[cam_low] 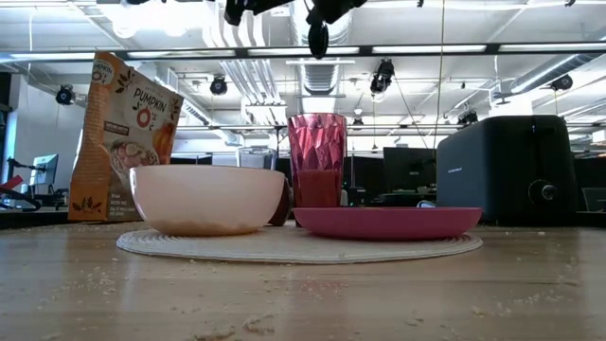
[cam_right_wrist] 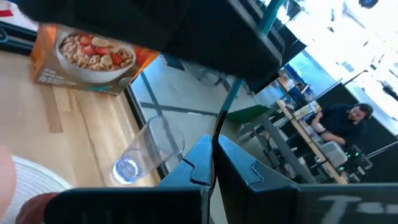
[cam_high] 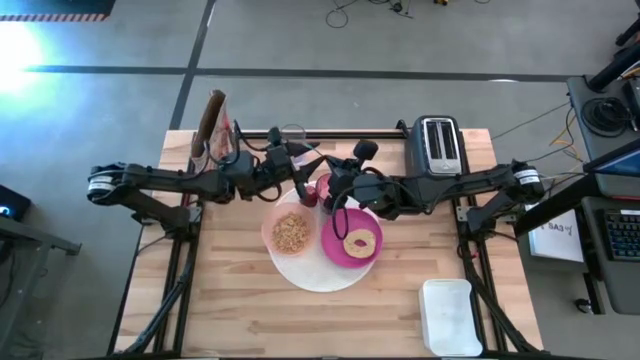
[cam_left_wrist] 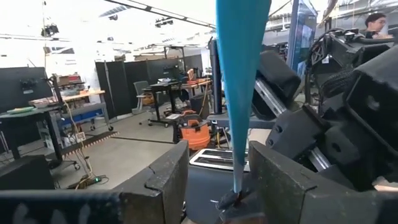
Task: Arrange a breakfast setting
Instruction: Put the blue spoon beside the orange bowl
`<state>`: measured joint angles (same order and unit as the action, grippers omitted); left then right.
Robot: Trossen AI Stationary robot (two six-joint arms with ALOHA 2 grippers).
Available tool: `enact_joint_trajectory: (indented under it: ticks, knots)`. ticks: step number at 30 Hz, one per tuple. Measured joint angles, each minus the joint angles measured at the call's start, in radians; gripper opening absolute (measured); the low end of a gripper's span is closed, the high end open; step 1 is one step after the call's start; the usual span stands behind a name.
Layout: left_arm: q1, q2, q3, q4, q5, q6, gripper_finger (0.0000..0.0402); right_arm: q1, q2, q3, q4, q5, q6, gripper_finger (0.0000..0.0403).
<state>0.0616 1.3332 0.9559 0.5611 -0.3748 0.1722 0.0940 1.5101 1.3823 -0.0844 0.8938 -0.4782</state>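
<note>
Done: the placemat [cam_low: 284, 248] is lying on the table [cam_high: 240, 320], carrying the peach bowl [cam_low: 206, 199] and magenta plate [cam_low: 386, 222] side by side, with the pink cup [cam_low: 317, 161] standing just behind them.
Left: the teal-handled spoon [cam_left_wrist: 239, 62] is hanging in the air above the cup and, in my judgement, is awaiting placing beside the dishes.
Right pincer [cam_right_wrist: 214, 155]: is pinching the spoon's thin stem, fingers closed on it.
Left pincer [cam_left_wrist: 217, 162]: is sitting with fingers spread either side of the teal handle, seemingly not touching it.
Bowl: is holding cereal [cam_high: 290, 233].
Plate: is bearing the bagel [cam_high: 360, 242].
Cup: contents not discernible.
Small red fruit [cam_high: 309, 197]: is apparently lying by the cup's base.
</note>
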Motion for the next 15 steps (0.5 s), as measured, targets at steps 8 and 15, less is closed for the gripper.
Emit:
enact_joint_trajectory:
  ticks: [8, 15]
  knots:
    - [-0.001, 0.007, 0.013, 0.001, 0.000, -0.005, 0.0096, 0.000, 0.000, 0.000, 0.023, 0.024, -0.037, 0.0008]
    - [-0.001, 0.007, 0.013, -0.001, 0.032, -0.007, 0.0015, 0.000, 0.000, 0.000, 0.024, 0.026, -0.039, 0.0008]
